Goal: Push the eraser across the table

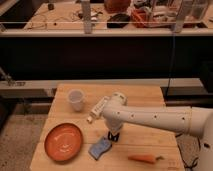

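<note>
**Figure. Claw and eraser before the push.** My arm [155,119] reaches in from the right over the tabletop [145,97]. It bends down so that my claw [114,136] points at the wood near the middle of the front half. The claw is fully closed, and I see nothing gripped in it.

No slim black block lies apart on the bare wood. The only dark form is the one under my wrist, and there I cannot separate the claw's tips from the eraser. I judge that the eraser sits at or directly under the claw, hidden by it. Its long axis cannot be read from this view.

The surroundings decide the direction of the push:

- The blue sponge [100,148] lies just beside the claw, to its lower left, very close or touching.
- The carrot [145,158] lies near the front edge, to the right of the claw and apart from it.
- The orange plate [63,141] is well to the left.
- The white block [98,107] and the cup [76,99] stand farther back on the left.

The free stretch of wood therefore runs from the claw toward the back and the right. A push that way should meet nothing. A push to the left or toward the front would likely drive into the sponge or the carrot. With a closed claw, the contact will be a narrow one, so the eraser may pivot if struck off its middle.
</note>
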You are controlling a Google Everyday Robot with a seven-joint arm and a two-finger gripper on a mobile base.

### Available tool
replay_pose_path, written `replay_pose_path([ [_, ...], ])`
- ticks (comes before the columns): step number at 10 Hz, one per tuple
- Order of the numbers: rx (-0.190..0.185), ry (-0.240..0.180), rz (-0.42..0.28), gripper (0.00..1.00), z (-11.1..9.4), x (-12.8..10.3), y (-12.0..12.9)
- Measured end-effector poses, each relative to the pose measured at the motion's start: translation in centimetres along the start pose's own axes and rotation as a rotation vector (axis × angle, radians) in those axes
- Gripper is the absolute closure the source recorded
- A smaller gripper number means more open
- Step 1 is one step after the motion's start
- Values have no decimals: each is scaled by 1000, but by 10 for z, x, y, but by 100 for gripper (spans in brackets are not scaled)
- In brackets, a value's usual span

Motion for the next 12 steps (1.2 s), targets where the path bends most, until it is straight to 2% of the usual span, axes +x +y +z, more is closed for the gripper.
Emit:
replay_pose_path([
  [12, 7, -2, -16, 100, 0, -5, -14],
])
